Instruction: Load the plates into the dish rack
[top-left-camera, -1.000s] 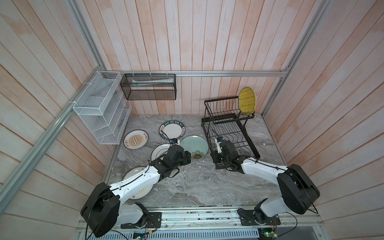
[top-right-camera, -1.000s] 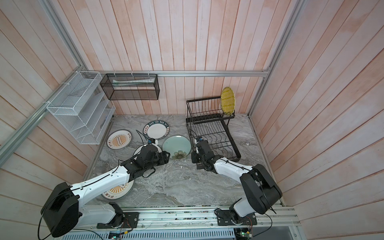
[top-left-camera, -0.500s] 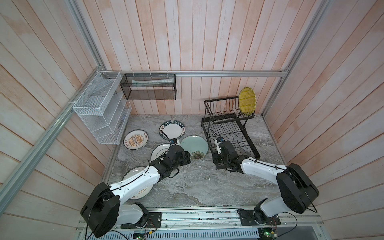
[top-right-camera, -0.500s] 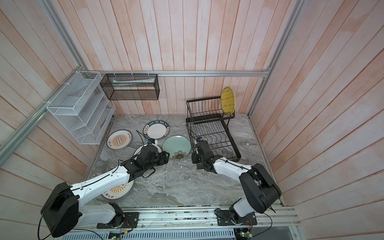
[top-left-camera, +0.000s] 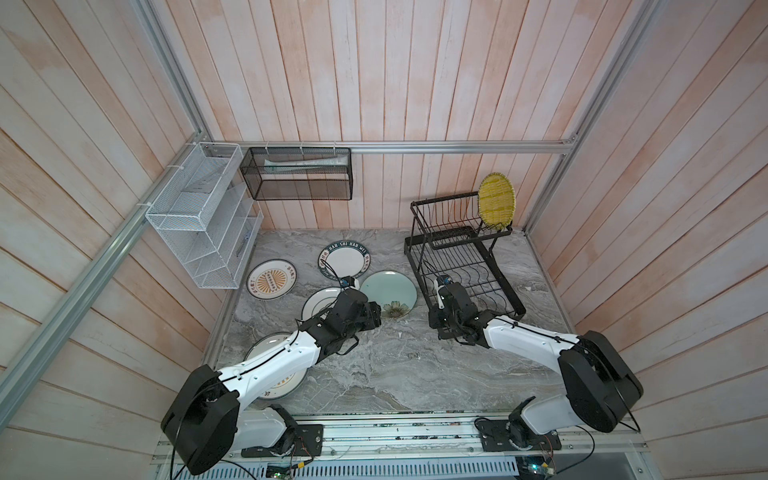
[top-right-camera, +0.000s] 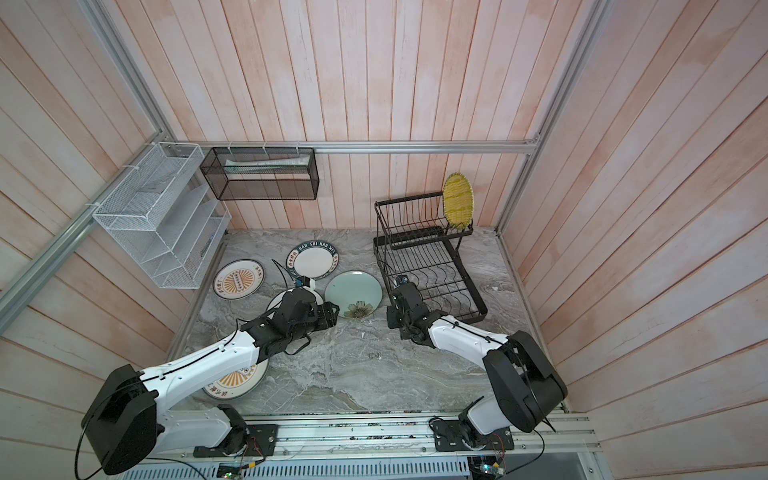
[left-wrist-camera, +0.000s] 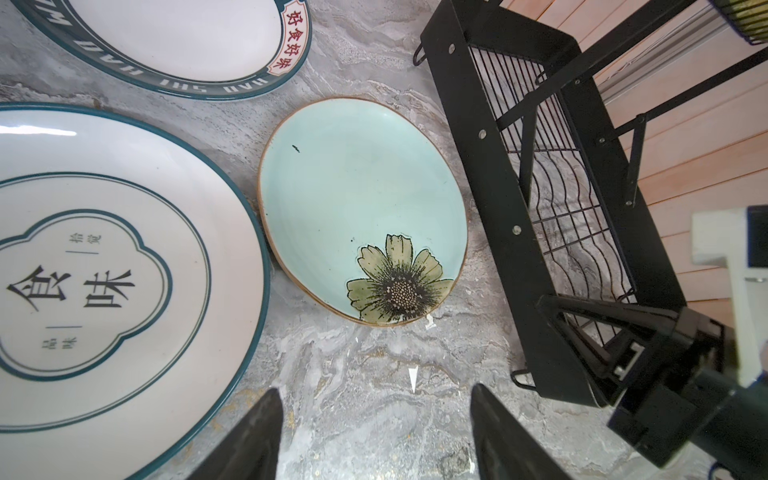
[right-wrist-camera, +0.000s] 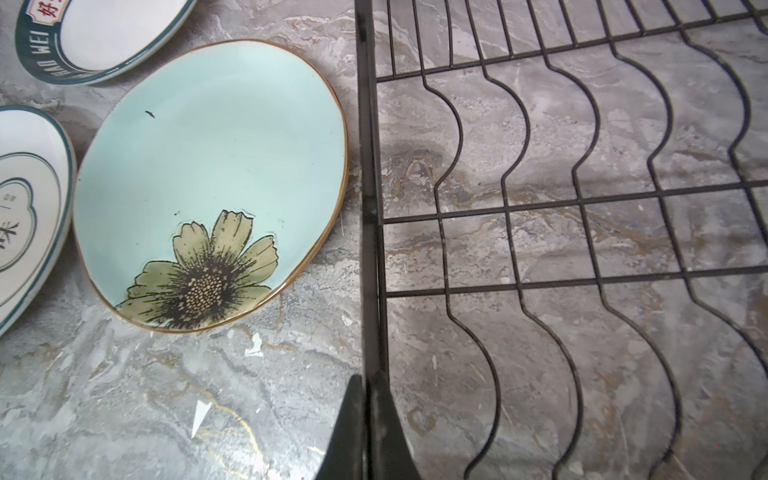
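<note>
Right gripper (right-wrist-camera: 368, 382) clamping the dish rack (right-wrist-camera: 366, 124) rim — left gripper (left-wrist-camera: 374, 390), jaws open, hovering by the teal plate (left-wrist-camera: 357, 187) beside the rack; rim grasp likely next.

Black wire two-tier dish rack (top-left-camera: 461, 270) stands at the worktop's right rear. Yellow plate (top-left-camera: 496, 203) stands upright in its upper basket. Flat on the worktop, left of it: teal flower plate (top-left-camera: 388, 286), lettered plate (top-left-camera: 344, 259), ringed plate (top-left-camera: 318, 301), rear sunburst plate (top-left-camera: 271, 279), front sunburst plate (top-right-camera: 239, 380).

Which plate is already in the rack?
The yellow woven plate, upright in the dish rack, upper basket; the other five lie flat on the counter.
</note>
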